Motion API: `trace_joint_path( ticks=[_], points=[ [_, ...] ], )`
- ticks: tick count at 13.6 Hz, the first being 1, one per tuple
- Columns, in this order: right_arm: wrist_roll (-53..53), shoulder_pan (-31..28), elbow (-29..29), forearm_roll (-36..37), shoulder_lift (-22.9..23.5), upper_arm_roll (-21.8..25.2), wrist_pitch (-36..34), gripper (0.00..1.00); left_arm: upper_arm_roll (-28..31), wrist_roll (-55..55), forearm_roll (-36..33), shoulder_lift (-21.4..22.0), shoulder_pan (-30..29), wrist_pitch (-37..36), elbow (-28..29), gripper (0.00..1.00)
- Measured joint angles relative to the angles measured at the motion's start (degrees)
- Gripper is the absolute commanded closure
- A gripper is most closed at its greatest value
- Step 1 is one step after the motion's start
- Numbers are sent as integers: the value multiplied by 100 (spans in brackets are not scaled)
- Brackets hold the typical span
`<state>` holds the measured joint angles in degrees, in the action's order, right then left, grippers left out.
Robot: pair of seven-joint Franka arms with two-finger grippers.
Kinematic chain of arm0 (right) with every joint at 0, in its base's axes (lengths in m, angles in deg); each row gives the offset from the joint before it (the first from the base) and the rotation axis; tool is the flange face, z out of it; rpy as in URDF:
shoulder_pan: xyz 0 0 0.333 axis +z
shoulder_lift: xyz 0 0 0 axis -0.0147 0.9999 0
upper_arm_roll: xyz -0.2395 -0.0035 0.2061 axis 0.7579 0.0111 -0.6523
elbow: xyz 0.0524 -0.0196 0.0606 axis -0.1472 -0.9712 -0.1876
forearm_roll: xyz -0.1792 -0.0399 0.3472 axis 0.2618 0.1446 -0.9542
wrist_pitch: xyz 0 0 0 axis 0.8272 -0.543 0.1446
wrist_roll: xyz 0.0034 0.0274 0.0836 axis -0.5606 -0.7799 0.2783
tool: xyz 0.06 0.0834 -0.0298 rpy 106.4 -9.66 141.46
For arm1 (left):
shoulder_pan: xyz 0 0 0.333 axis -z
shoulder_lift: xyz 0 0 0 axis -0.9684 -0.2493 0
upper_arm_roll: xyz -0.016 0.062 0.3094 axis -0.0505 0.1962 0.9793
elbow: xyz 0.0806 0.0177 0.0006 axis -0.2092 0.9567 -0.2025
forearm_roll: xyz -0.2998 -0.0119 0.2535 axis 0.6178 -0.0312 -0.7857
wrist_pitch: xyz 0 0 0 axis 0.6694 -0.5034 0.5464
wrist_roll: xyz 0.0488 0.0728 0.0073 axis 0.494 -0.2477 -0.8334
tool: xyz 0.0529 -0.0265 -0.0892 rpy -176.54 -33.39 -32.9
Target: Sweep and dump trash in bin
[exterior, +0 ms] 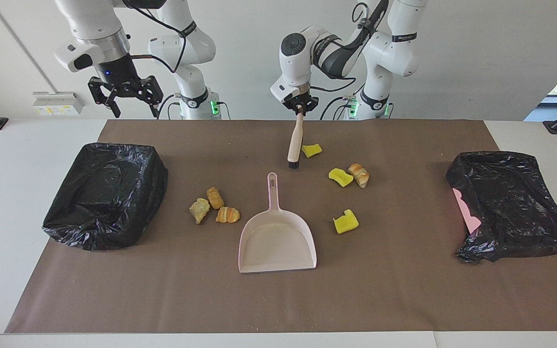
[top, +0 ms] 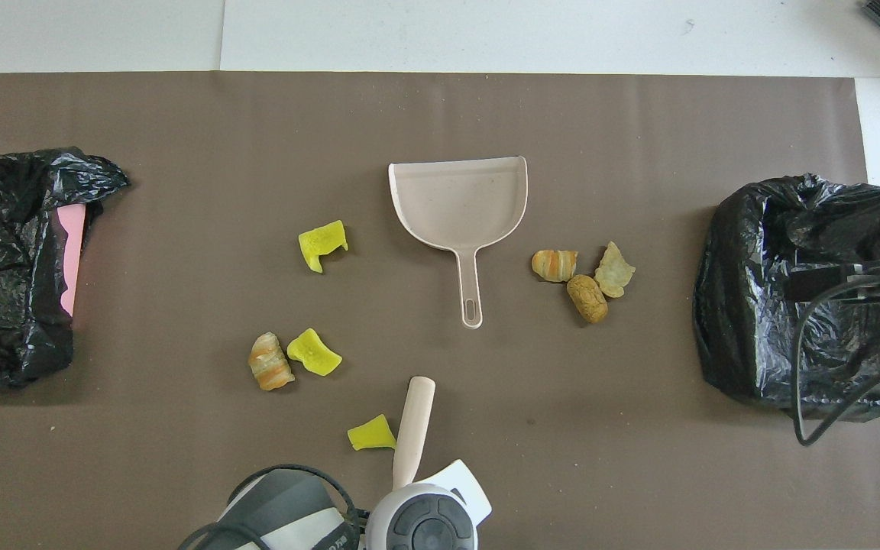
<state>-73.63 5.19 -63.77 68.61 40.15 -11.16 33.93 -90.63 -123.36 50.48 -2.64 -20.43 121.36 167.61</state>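
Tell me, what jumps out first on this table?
The pale pink dustpan lies mid-table, with yellow and tan trash scattered on both sides of it. Nearer the robots, the left tool is shut on a beige-handled brush beside one yellow scrap. A bin lined with a black bag sits at each end.
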Motion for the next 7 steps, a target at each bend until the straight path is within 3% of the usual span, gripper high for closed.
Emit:
trace_joint_path(
  ticks=[3,7],
  points=[
    [-606,172,2,-33,259,-312,294,0,-97,48,91,103,44,-7,166,100],
    [-1250,442,10,-76,1045,-732,1167,0,-49,454,97,402,42,-1,742,100]
  ],
)
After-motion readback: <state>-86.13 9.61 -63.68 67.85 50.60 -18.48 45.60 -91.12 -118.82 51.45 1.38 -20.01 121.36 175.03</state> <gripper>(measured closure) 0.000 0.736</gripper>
